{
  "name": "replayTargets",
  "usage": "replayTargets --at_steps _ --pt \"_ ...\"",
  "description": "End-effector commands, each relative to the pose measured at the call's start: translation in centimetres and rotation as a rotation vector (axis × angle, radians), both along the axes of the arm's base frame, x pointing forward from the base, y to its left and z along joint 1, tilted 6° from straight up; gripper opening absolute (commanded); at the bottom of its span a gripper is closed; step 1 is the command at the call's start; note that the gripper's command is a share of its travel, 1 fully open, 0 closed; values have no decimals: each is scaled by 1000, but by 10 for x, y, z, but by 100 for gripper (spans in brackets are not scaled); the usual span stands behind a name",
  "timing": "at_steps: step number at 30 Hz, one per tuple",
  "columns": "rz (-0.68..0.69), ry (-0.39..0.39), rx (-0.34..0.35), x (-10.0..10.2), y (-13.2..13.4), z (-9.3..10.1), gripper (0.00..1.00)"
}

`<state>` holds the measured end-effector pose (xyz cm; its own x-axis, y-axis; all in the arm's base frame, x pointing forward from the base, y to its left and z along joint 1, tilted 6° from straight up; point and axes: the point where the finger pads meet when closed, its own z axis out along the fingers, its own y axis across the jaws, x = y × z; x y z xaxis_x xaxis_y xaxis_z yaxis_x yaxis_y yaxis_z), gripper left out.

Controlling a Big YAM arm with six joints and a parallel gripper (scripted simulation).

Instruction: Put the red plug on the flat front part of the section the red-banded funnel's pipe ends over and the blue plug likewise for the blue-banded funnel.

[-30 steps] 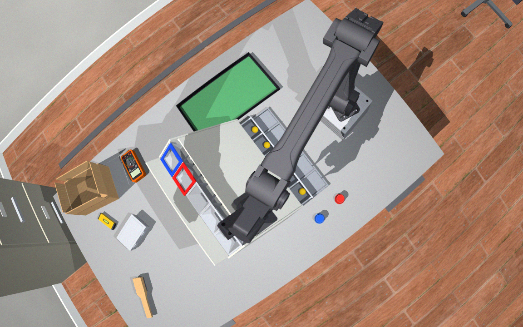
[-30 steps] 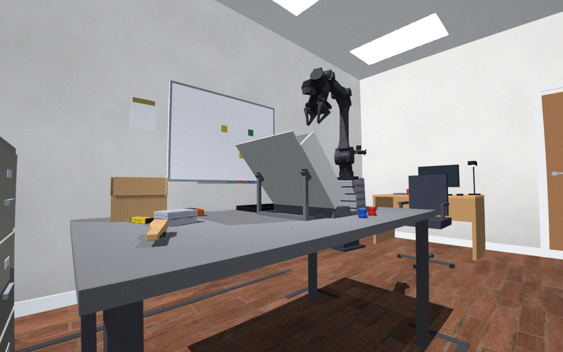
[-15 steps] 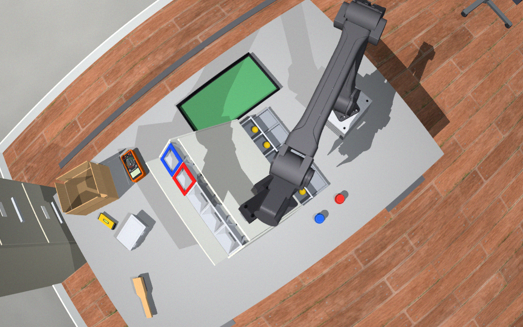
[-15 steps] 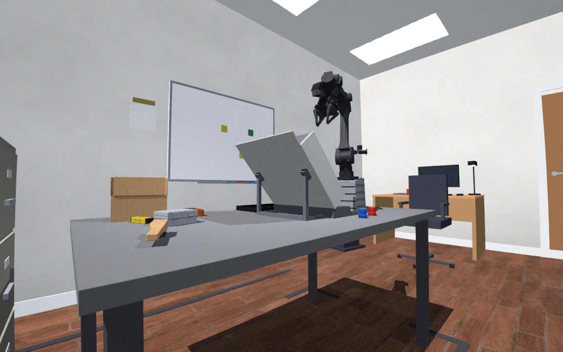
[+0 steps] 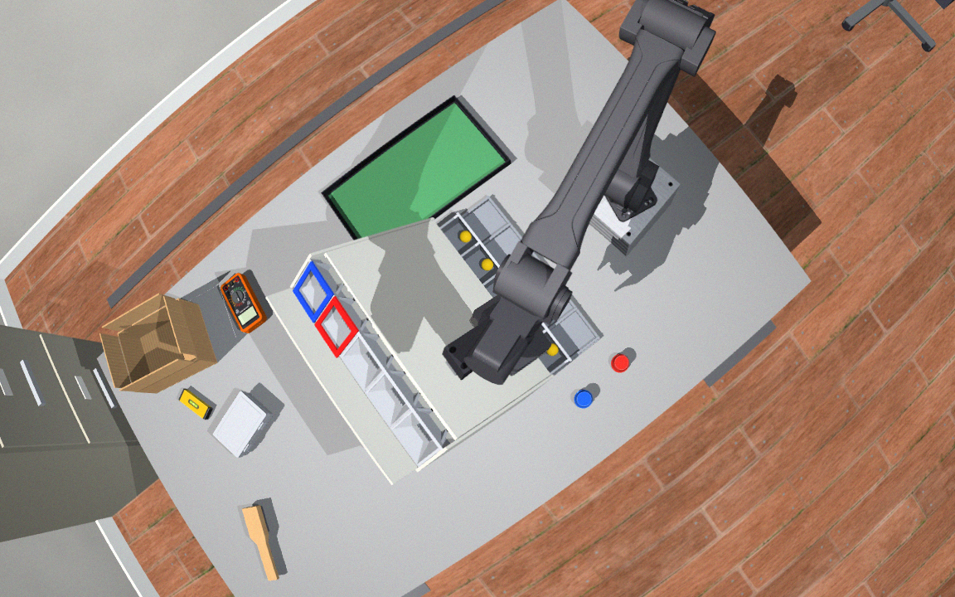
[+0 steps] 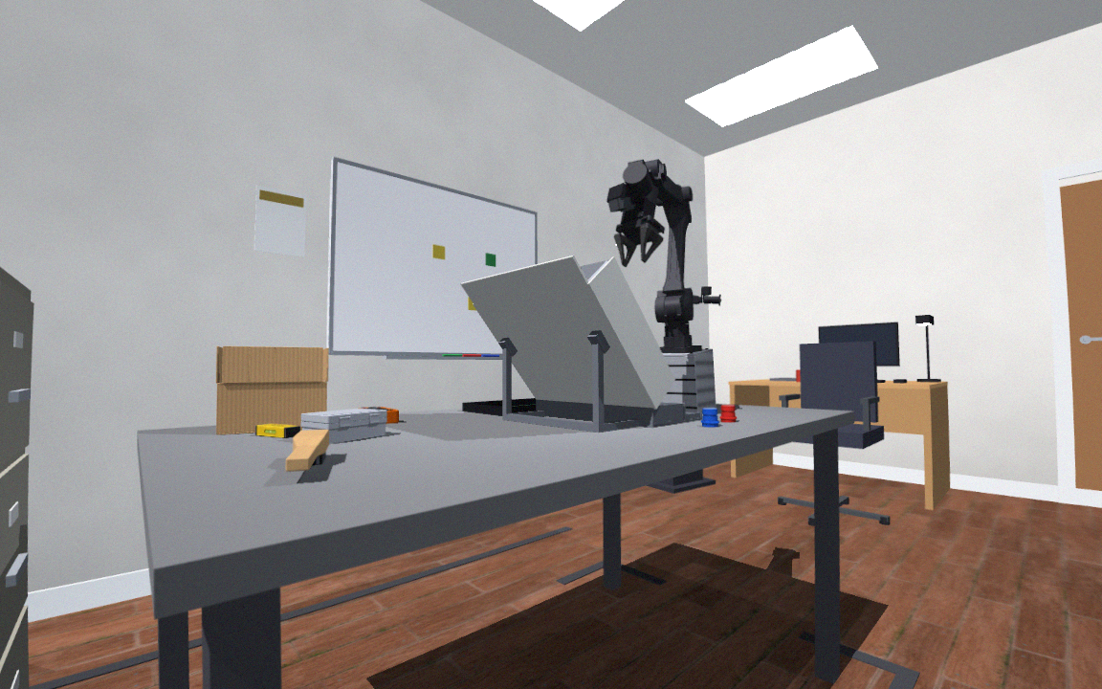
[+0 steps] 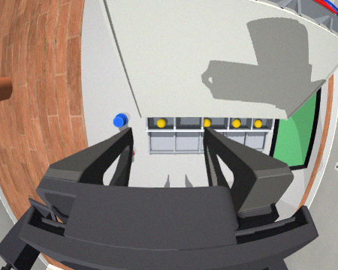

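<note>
My gripper (image 7: 167, 133) is open and empty, high above the sloped white cover (image 5: 421, 312), pointing down at the row of grey sections (image 7: 208, 136). It also shows in the side view (image 6: 633, 244). Yellow marbles (image 7: 161, 122) (image 7: 236, 123) lie at the back of several sections; the second section from the left looks empty. The blue-banded funnel (image 5: 312, 290) and red-banded funnel (image 5: 336, 327) sit side by side at the cover's top end. The red plug (image 5: 619, 362) and blue plug (image 5: 584, 398) stand on the table beside the sections. The blue plug (image 7: 120, 121) shows by my left finger.
A green tray (image 5: 418, 170) lies behind the cover. A cardboard box (image 5: 157, 342), a multimeter (image 5: 244, 301), a yellow level (image 5: 194, 401), a white case (image 5: 239, 423) and a wooden brush (image 5: 261, 539) lie on the table's far side. A filing cabinet (image 5: 13, 415) stands off the table.
</note>
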<state>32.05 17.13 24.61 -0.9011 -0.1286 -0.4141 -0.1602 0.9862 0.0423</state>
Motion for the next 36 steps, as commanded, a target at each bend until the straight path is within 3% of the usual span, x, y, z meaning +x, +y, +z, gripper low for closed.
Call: replayTargets --at_steps 1,7,24,27,36 --pt "3 31 -22 -9 -31 -8 59" --pt "8 143 -41 -32 -74 -42 59" --pt "16 292 -67 -64 -130 -86 59" --pt "-21 274 -53 -57 -119 -80 59" --pt "-21 274 -53 -57 -119 -80 59"
